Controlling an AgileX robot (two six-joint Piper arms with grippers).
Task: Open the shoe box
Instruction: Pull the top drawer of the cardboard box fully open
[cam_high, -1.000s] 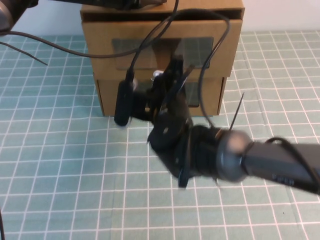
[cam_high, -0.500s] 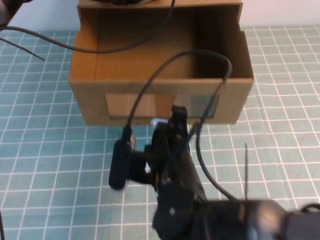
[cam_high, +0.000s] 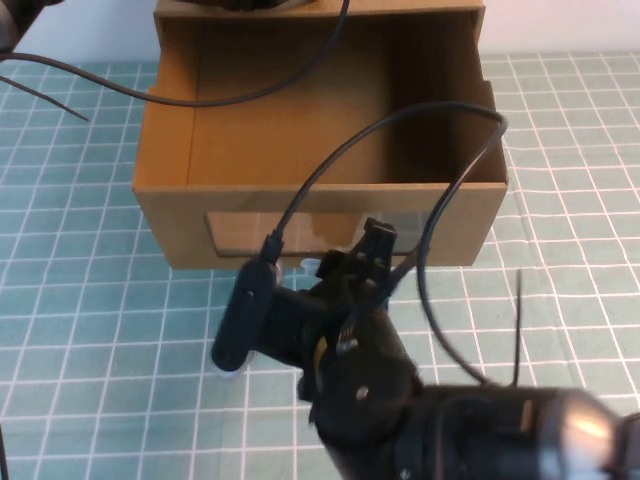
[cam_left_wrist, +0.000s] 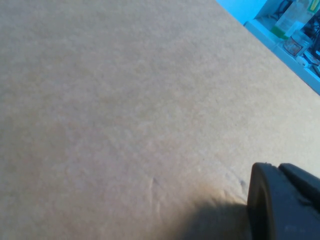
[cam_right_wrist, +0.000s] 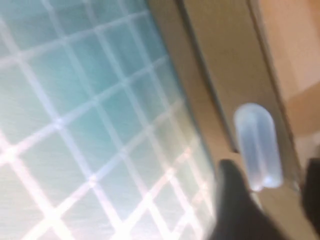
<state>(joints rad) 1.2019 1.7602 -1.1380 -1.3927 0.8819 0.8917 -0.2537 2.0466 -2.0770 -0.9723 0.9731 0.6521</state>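
Note:
The cardboard shoe box's drawer (cam_high: 165, 150) stands pulled far out towards me, its brown inside showing. A small translucent handle (cam_high: 310, 266) sticks out of the drawer's front wall (cam_high: 180, 225). My right gripper (cam_high: 345, 258) is just in front of that wall. In the right wrist view the handle (cam_right_wrist: 256, 146) sits ahead of the gap of the right gripper (cam_right_wrist: 272, 195), whose dark fingers (cam_right_wrist: 235, 200) stand apart and open. My left gripper (cam_left_wrist: 287, 200) is close over plain cardboard (cam_left_wrist: 125, 100), at the box's far end in the high view; both fingers show, shut together.
The box sits on a teal checked mat (cam_high: 80, 330) that runs to both sides and in front. Black cables (cam_high: 440, 210) loop from the right arm over the drawer. A white wall lies behind the box.
The drawer slid out of the box towards me as the right arm drew back. The right fingers, shut on the handle before, now stand apart from it.

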